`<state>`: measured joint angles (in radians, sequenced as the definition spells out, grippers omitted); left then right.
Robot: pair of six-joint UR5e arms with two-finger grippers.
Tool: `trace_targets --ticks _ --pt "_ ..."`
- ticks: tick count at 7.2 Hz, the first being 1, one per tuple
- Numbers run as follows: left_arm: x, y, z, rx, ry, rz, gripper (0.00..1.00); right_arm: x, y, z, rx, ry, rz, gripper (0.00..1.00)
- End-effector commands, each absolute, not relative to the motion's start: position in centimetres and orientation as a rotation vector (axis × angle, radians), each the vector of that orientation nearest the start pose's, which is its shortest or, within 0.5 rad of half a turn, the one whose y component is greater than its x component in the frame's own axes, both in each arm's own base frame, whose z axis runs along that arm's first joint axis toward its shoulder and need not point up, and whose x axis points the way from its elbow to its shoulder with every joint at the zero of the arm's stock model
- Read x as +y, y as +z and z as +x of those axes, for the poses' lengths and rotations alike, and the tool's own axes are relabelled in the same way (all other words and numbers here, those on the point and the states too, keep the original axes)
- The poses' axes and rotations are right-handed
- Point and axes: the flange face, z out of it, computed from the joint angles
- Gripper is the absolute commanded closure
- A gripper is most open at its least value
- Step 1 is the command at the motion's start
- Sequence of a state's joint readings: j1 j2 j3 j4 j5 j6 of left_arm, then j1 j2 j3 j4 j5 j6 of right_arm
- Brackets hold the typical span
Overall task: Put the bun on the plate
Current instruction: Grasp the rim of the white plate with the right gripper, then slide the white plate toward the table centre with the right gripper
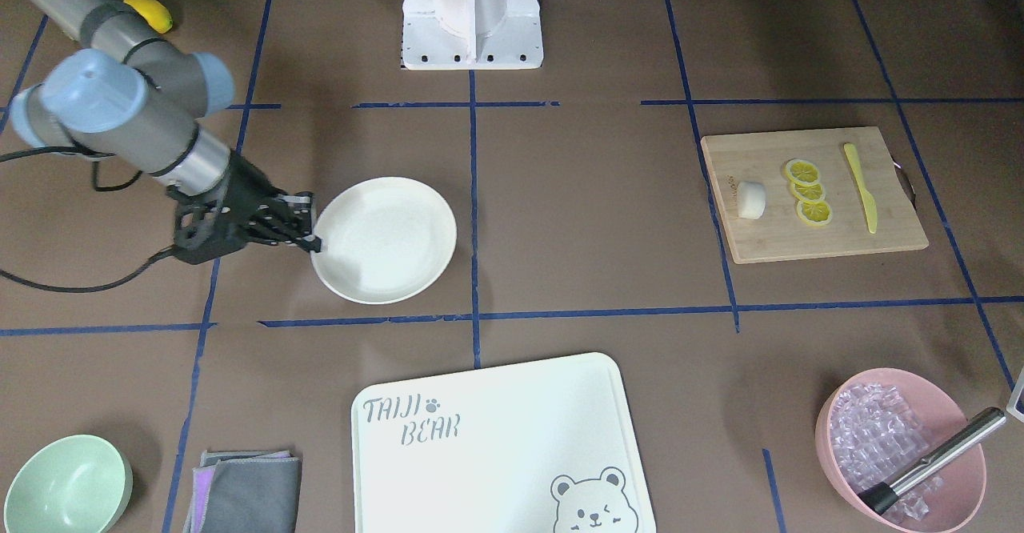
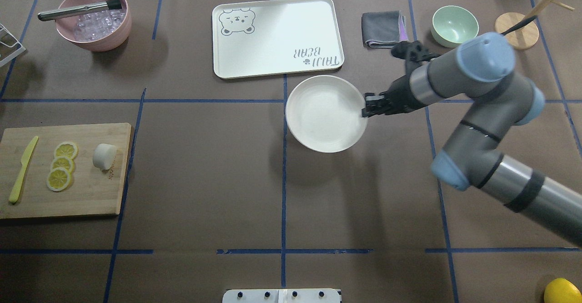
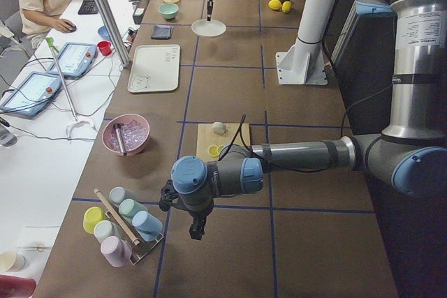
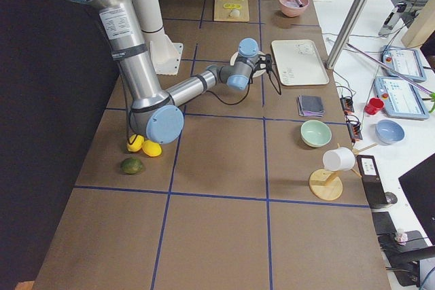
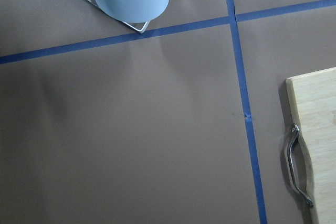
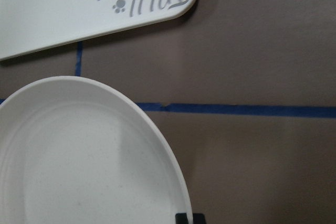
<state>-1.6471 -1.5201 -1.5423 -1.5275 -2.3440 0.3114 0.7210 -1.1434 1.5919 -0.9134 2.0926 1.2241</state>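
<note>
Far from right pincer (image 2: 366, 107), bun (image 2: 104, 156).

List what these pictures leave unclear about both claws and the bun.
Left claw: only the exterior left view shows it, too edge-on to tell open or shut.
Right claw: at the rim of the plate; the wrist view's bottom edge cuts off its tips, so grip unclear.
Bun: tiny in both side views; detail lost.
</note>
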Motion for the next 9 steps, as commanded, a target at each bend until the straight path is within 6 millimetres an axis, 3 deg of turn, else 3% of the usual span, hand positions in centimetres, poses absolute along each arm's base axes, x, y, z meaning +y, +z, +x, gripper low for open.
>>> trace_targets --ticks 1,3,4,5,6,7,9 --pt "-45.3 70.2 -9.8 0.78 0.176 0.032 0.0 -43.7 28.1 -53.7 -1.094 0.065 0.145 1.0" --pt "-45.3 70.3 -9.8 0.78 0.176 0.031 0.0 -41.9 28.0 -55.8 -1.075 0.063 0.15 0.98" --pt "-45.3 70.4 -9.8 0.782 0.174 0.028 0.0 -41.9 28.0 -55.8 -1.073 0.062 0.149 0.81" --pt "-45.3 70.4 -9.8 0.782 0.174 0.028 0.0 -41.9 28.0 -55.7 -1.069 0.064 0.144 0.24" --pt "-45.3 70.4 -9.8 0.782 0.174 0.028 0.0 -41.8 27.7 -55.4 -1.047 0.068 0.133 0.02" --pt "-45.3 70.3 -9.8 0.782 0.178 0.032 0.0 -42.9 27.0 -53.4 -1.023 0.096 0.134 0.01" --pt "-45.2 70.4 -9.8 0.782 0.185 0.034 0.0 -48.8 26.5 -44.8 -0.944 0.095 0.092 0.01"
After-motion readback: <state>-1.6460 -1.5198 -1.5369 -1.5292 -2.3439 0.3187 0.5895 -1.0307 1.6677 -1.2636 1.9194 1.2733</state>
